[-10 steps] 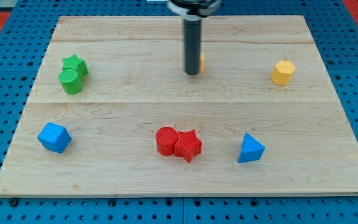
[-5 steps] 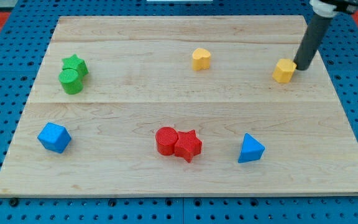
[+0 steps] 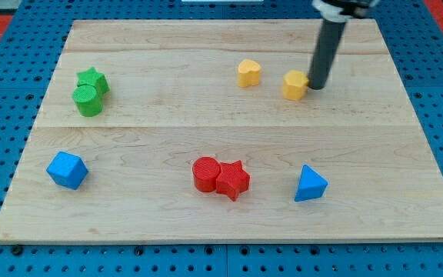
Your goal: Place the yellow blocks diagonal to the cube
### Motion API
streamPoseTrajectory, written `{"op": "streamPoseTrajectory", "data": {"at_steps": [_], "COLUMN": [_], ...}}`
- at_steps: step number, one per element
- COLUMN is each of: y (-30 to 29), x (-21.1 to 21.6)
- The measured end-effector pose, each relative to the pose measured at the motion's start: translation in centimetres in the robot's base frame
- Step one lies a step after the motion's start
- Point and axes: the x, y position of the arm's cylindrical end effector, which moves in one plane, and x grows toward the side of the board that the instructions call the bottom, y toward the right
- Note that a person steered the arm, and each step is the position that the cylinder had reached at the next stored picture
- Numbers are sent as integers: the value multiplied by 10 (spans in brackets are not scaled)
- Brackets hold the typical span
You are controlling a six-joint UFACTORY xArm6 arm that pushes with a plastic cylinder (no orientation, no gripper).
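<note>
A yellow heart-shaped block (image 3: 248,73) sits in the upper middle of the wooden board (image 3: 206,131). A yellow hexagonal block (image 3: 295,85) lies a short way to its right. My tip (image 3: 317,85) touches the right side of the hexagonal block. The blue cube (image 3: 67,170) sits far off at the lower left of the board.
A green star (image 3: 93,78) and a green cylinder (image 3: 88,100) touch at the upper left. A red cylinder (image 3: 205,174) and a red star (image 3: 233,180) touch at the lower middle. A blue triangular block (image 3: 310,184) lies at the lower right.
My tip moved from the heart block to the right side of the hexagonal block, then pushed it leftward toward the heart block. The other blocks have not moved.
</note>
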Motion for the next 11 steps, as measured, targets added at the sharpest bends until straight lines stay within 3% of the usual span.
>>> {"op": "streamPoseTrajectory", "data": {"at_steps": [6, 9, 10, 11], "y": [-43, 40, 48, 6], "x": [1, 121, 171, 190]}}
